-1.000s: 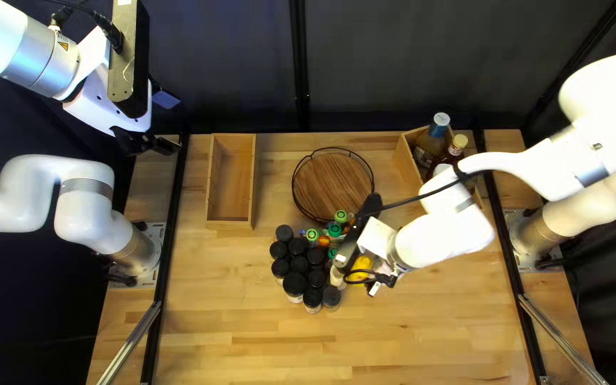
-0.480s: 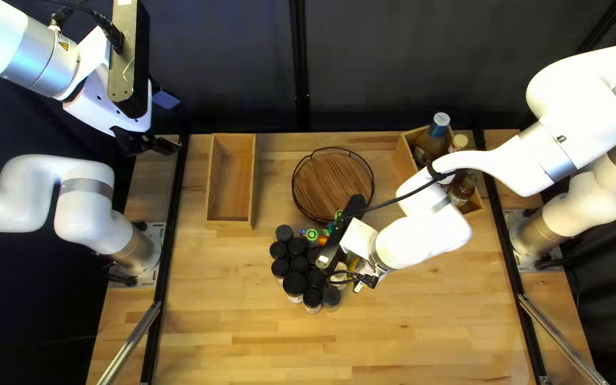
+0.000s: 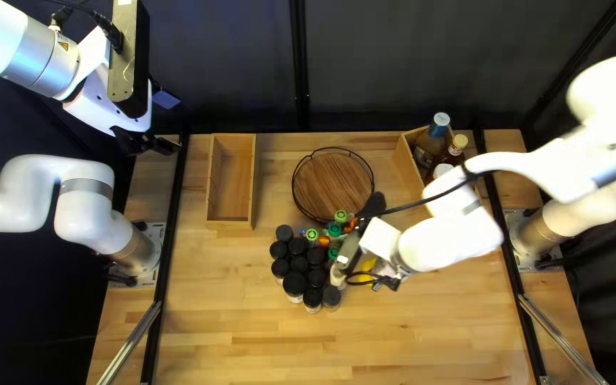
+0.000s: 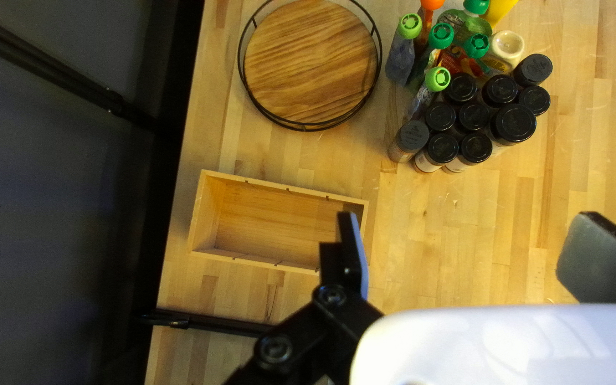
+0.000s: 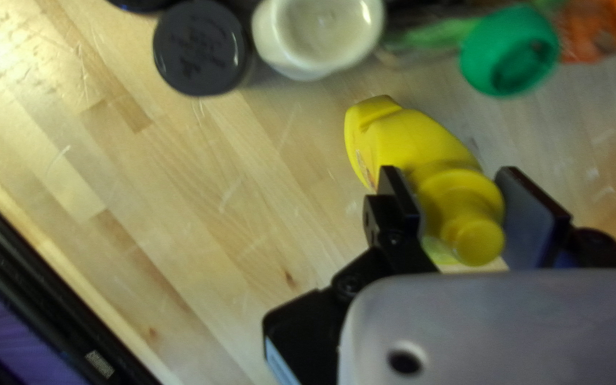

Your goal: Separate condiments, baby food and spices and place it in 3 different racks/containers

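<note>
Hanging dark curtain (image 3: 215, 71) behind wooden tabletop (image 3: 408, 335), wooden box (image 4: 265, 224) near released jaws of left gripper (image 3: 167, 146), yellow bottle (image 5: 422, 146) clasped in right gripper (image 3: 378, 239)

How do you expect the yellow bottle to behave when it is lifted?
The yellow bottle looks like smooth squeeze plastic, so its sides would probably give slightly under pressure. The right gripper holds it near its cap, so the wider body may swing or tilt.

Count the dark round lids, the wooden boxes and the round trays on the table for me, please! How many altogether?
Dark round lids: 10
Wooden boxes: 2
Round trays: 1
Total: 13
</note>
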Controlling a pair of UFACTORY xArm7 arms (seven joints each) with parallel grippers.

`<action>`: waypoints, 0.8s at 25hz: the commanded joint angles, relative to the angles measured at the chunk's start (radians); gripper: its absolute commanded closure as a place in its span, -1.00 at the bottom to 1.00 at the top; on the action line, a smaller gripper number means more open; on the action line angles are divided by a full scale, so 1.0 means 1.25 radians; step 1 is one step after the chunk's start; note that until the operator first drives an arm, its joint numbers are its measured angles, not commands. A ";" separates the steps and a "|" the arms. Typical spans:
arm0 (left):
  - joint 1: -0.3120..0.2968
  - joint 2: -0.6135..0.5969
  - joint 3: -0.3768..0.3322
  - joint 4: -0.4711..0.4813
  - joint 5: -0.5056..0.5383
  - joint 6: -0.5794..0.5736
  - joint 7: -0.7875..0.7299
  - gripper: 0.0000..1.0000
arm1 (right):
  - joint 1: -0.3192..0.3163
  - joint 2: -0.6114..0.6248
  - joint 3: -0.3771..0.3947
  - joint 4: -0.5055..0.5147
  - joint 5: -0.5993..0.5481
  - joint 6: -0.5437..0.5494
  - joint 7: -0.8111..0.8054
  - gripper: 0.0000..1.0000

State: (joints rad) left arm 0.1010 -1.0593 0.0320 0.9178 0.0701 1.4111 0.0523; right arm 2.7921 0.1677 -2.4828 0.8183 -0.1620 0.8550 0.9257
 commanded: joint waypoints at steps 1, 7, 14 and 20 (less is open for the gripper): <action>0.000 0.000 0.000 0.000 0.000 0.000 0.000 -1.00 | 0.041 0.138 -0.071 -0.064 0.101 0.066 -0.116 1.00; 0.000 0.000 0.000 0.000 0.000 0.000 0.000 -1.00 | 0.077 0.317 -0.169 -0.150 0.149 0.164 -0.230 1.00; 0.000 0.000 0.000 0.000 0.000 0.000 0.000 -1.00 | 0.091 0.530 -0.264 -0.317 0.148 0.194 -0.296 1.00; 0.000 0.000 0.000 0.000 0.000 0.000 0.000 -1.00 | 0.078 0.632 -0.301 -0.388 0.126 0.202 -0.315 1.00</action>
State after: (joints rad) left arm 0.1010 -1.0593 0.0320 0.9178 0.0701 1.4111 0.0523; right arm 2.8994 0.9273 -2.8435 0.3540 0.0090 1.1019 0.5420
